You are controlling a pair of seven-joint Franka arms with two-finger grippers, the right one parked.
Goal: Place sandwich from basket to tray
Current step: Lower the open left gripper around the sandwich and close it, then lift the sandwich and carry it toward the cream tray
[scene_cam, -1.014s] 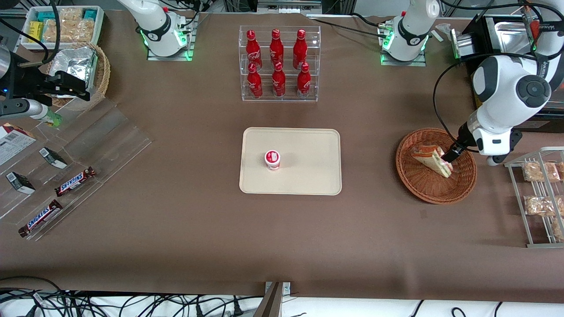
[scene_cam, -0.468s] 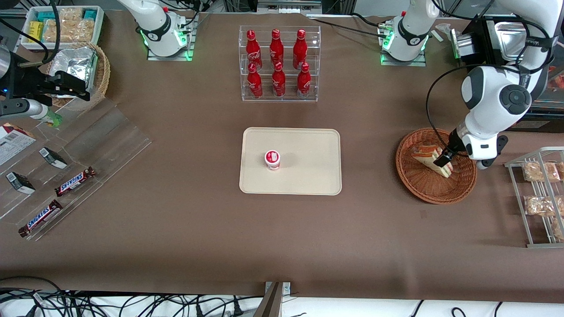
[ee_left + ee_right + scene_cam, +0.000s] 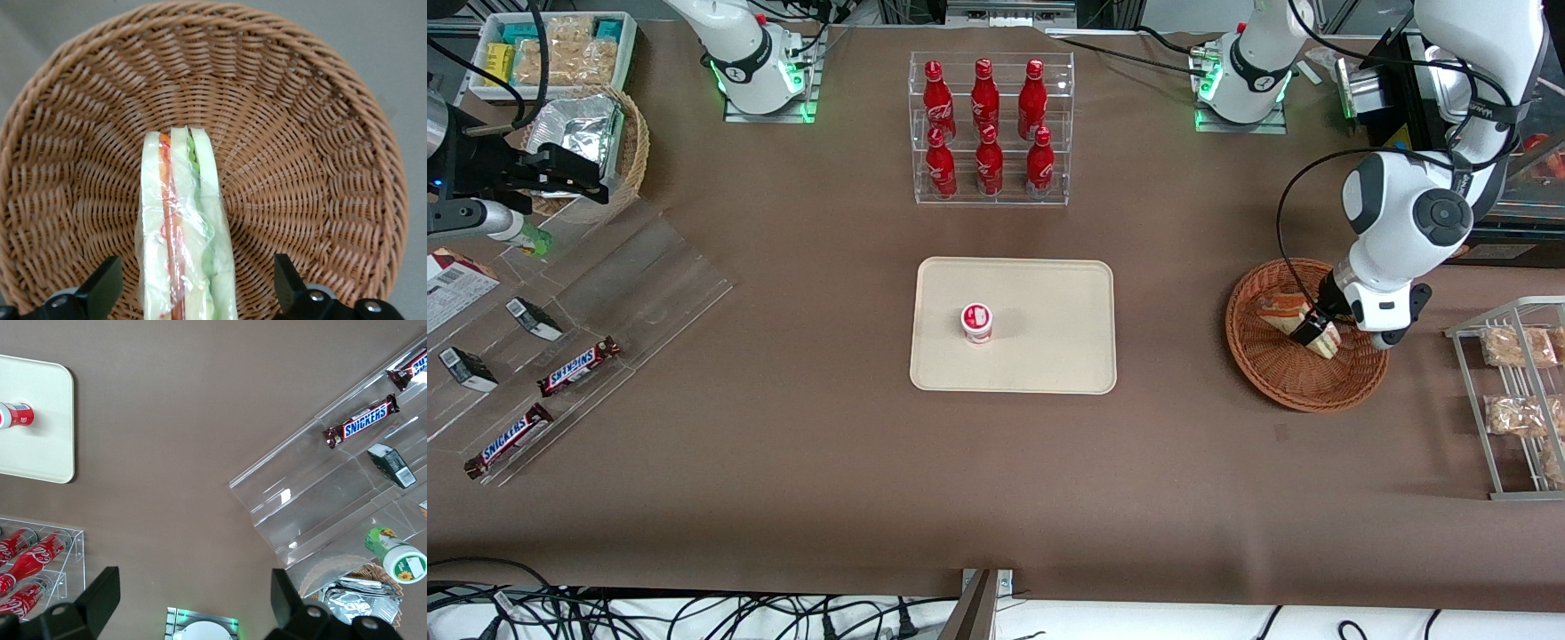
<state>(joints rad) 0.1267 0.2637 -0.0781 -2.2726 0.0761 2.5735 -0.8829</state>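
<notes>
While we are straddling the clear-wrapped triangular wedge sandwich in the round reddish-brown wicker basket with our gripper open, its slick film is risking a slip. Closing off-centre could be tipping it sideways.

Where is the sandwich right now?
The sandwich lies in the basket toward the working arm's end of the table, well away from the tray. The open gripper straddles it without touching.

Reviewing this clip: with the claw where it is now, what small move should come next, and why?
Probably close the claw on the sandwich. Its fingers stand open on either side of the wedge, which still lies in the basket, ungripped. The tray holds only a small red-and-white cup, so there is room.
</notes>
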